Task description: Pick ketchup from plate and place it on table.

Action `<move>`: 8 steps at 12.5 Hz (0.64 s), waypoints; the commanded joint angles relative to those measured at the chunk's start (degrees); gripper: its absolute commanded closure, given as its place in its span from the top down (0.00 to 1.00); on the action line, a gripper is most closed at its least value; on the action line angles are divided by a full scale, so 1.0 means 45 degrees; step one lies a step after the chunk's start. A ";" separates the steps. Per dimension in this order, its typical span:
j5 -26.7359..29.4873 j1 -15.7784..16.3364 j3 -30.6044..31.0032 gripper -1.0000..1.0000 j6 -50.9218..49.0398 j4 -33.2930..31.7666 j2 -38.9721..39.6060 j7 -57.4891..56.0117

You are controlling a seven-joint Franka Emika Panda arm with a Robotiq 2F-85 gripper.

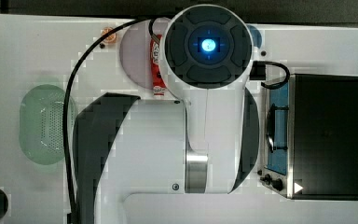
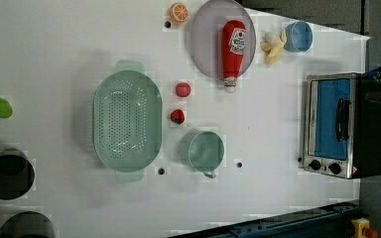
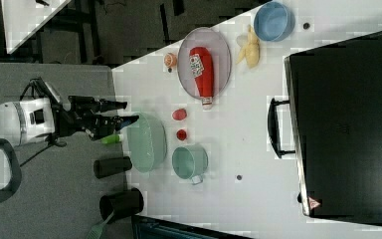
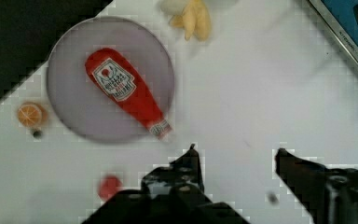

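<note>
The job has not started yet. The ketchup (image 2: 232, 47) lies flat on the plate (image 2: 203, 44), with its pale cap poking over the plate's rim toward 6 o'clock in the left view. The gripper (image 4: 235, 156) hangs above the table (image 2: 54, 49), away from the bottle, with its two fingers spread apart and nothing between them. What is left: go to the bottle, grab it, lift it, and set it down on a bare part of the table.

Going left to right in the left view: a green colander (image 2: 127, 120), an orange slice (image 2: 179, 12) at 9 o'clock from the plate, two small red fruits (image 2: 182, 89) at about 7 o'clock from it, a green cup (image 2: 206, 151), a banana (image 2: 274, 45) just beside the plate at 3 o'clock, a blue bowl (image 2: 298, 36), and a toaster oven (image 2: 345, 126). Nothing sits on top of the bottle, so I think the way to it is open.
</note>
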 commanded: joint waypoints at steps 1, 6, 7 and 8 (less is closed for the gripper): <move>0.0259 -0.1345 0.0607 0.80 -0.2431 -0.0612 -0.2457 0.0678; 0.0260 -0.1221 0.0996 1.00 -0.2129 -0.0731 -0.1762 0.0609; 0.0260 -0.1163 0.1109 1.00 -0.2063 -0.0730 -0.1442 0.0597; 0.0259 -0.1114 0.1241 1.00 -0.1909 -0.0728 -0.1082 0.0466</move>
